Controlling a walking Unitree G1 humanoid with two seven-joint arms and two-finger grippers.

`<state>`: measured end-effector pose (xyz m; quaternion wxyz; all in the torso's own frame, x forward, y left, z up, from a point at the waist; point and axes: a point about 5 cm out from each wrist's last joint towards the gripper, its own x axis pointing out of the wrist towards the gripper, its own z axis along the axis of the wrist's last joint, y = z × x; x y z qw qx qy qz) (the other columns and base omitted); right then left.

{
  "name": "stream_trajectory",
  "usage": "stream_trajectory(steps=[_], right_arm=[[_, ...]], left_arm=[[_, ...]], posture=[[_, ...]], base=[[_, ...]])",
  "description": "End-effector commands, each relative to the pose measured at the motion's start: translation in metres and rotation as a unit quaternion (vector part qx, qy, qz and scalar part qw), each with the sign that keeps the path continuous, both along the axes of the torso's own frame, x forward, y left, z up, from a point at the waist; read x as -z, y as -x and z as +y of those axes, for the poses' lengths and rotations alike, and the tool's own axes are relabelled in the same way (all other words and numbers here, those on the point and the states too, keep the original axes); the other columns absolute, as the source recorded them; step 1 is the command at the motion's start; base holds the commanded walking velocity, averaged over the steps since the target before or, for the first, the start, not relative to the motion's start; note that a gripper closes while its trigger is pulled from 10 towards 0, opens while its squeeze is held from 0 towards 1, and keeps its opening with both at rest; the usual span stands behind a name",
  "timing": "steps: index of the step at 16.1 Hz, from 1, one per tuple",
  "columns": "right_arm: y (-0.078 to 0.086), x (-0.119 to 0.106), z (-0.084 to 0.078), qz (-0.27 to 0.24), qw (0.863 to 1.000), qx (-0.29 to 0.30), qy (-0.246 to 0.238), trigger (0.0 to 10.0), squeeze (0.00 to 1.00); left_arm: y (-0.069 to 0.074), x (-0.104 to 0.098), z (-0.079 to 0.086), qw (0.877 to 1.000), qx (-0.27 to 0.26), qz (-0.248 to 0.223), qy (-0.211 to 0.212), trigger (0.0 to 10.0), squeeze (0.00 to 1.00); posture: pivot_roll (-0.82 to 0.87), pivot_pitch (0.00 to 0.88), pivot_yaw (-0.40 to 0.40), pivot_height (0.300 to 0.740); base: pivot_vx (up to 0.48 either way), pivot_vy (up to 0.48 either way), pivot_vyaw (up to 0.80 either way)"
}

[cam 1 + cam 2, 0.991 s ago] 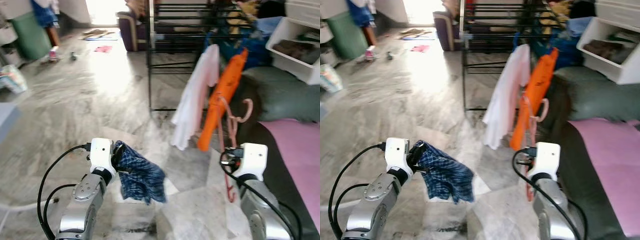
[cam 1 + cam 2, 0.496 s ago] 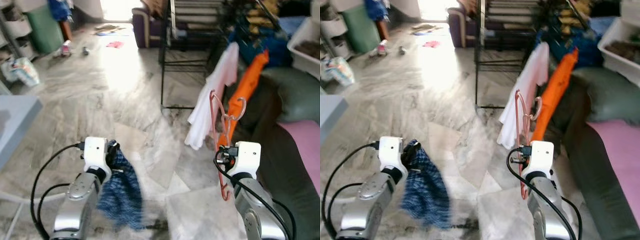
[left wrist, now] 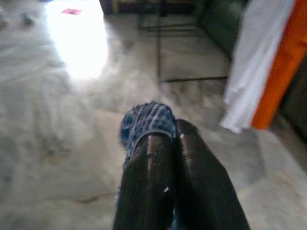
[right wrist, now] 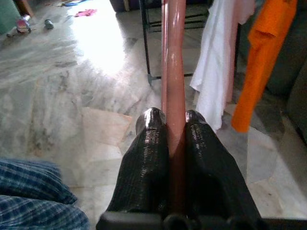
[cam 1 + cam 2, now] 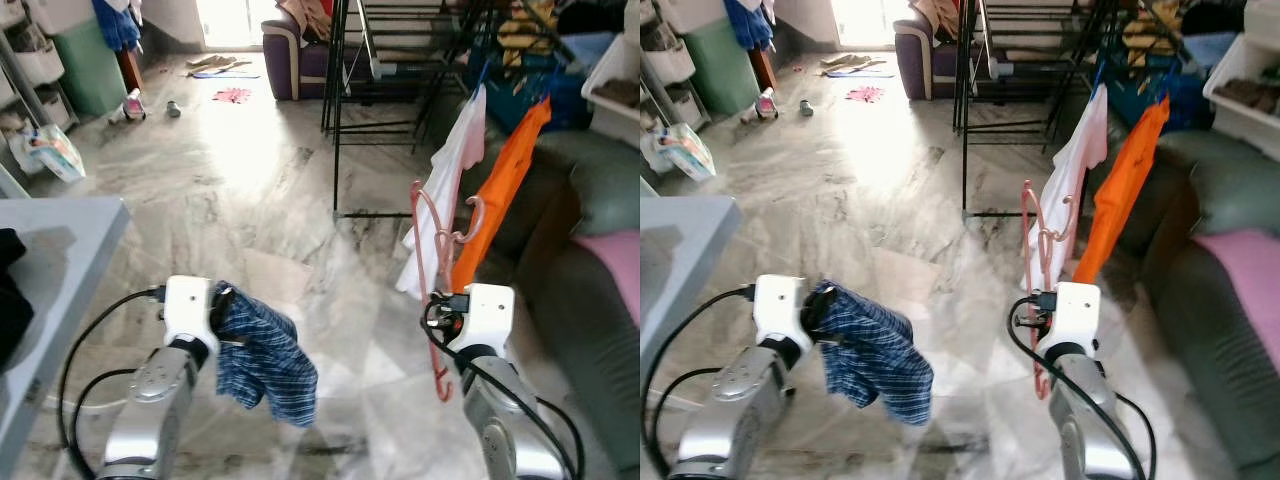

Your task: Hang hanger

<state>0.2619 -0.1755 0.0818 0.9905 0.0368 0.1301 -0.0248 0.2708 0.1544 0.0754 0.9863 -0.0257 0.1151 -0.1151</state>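
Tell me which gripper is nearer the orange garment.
Right. The right gripper, clamped on the pink hanger, is just below and beside the orange garment; the left gripper, holding the blue cloth, is far across the floor.

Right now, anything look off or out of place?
A few small items lie scattered on the floor near the sofa. Otherwise nothing odd: left claw pinches the blue checked cloth, right claw grips the pink hanger.
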Motion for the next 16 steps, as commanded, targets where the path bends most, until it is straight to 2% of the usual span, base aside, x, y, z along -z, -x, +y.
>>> stream_trajectory(steps=[1, 3, 5, 6, 8, 9, 10, 11, 12, 13, 14, 15, 16], right_arm=[[-0.001, -0.004, -0.003, -0.009, 1.0, 0.009, 0.001, 10.0, 0.0], [0.0, -0.003, -0.003, -0.009, 1.0, 0.011, 0.003, 10.0, 0.0], [0.0, -0.003, -0.003, -0.008, 1.0, 0.009, 0.004, 10.0, 0.0], [0.001, -0.002, -0.003, -0.005, 1.0, 0.005, 0.007, 10.0, 0.0], [0.002, -0.001, -0.009, 0.001, 0.999, -0.005, 0.042, 10.0, 0.0], [0.001, 0.0, -0.017, 0.004, 0.998, -0.003, 0.068, 10.0, 0.0], [0.0, 0.001, -0.022, 0.012, 0.997, -0.003, 0.07, 10.0, 0.0], [-0.001, 0.001, -0.024, 0.015, 0.997, -0.006, 0.079, 10.0, 0.0], [-0.002, 0.0, -0.024, 0.016, 0.997, -0.014, 0.079, 10.0, 0.0], [-0.003, -0.001, -0.024, 0.015, 0.996, -0.032, 0.083, 10.0, 0.0], [-0.004, -0.002, -0.024, 0.011, 0.997, -0.042, 0.069, 10.0, 0.0], [-0.004, -0.004, -0.025, 0.007, 0.997, -0.038, 0.063, 10.0, 0.0], [-0.005, -0.005, -0.026, 0.004, 0.997, -0.037, 0.066, 10.0, 0.0]], left_arm=[[0.0, -0.002, -0.002, 1.0, 0.009, -0.005, -0.005, 10.0, 0.0], [-0.001, -0.002, 0.0, 1.0, 0.009, -0.005, -0.002, 10.0, 0.0], [-0.005, -0.008, -0.001, 0.998, 0.044, -0.026, -0.026, 10.0, 0.0], [-0.008, -0.015, -0.004, 0.992, 0.094, -0.051, -0.072, 10.0, 0.0], [-0.018, -0.03, -0.006, 0.978, 0.144, -0.08, -0.126, 10.0, 0.0], [-0.029, -0.043, -0.006, 0.963, 0.181, -0.106, -0.169, 10.0, 0.0], [-0.034, -0.051, -0.008, 0.932, 0.24, -0.134, -0.237, 10.0, 0.0], [-0.034, -0.052, -0.01, 0.911, 0.277, -0.139, -0.273, 10.0, 0.0], [-0.029, -0.049, -0.014, 0.884, 0.336, -0.136, -0.296, 10.0, 0.0], [-0.023, -0.042, -0.017, 0.849, 0.399, -0.121, -0.325, 10.0, 0.0], [-0.024, -0.041, -0.016, 0.84, 0.412, -0.112, -0.336, 10.0, 0.0], [-0.03, -0.044, -0.016, 0.852, 0.397, -0.114, -0.322, 10.0, 0.0], [-0.035, -0.043, -0.014, 0.855, 0.385, -0.115, -0.328, 10.0, 0.0]], posture=[[-0.02, 0.037, 0.002, 0.74], [-0.02, 0.036, 0.002, 0.74], [-0.02, 0.034, 0.002, 0.74], [-0.02, 0.029, -0.001, 0.74], [-0.01, 0.028, -0.004, 0.74], [-0.01, 0.025, -0.006, 0.74], [-0.01, 0.023, -0.007, 0.74], [-0.01, 0.021, -0.006, 0.74], [-0.02, 0.019, -0.001, 0.74], [-0.02, 0.019, -0.001, 0.74], [-0.02, 0.02, 0.006, 0.74], [-0.02, 0.02, 0.011, 0.74], [-0.03, 0.018, 0.017, 0.74]], base=[[0.0, 0.0, 0.0], [0.0, 0.0, 0.0], [0.0, 0.0, 0.0], [0.0, 0.0, 0.0], [0.0, 0.0, 0.0], [0.0, 0.0, 0.0], [0.0, 0.0, 0.0], [0.0, 0.0, 0.0], [0.0, 0.0, 0.0], [0.0, 0.0, 0.0], [0.0, 0.0, 0.0], [0.0, 0.0, 0.0], [0.0, 0.0, 0.0]])
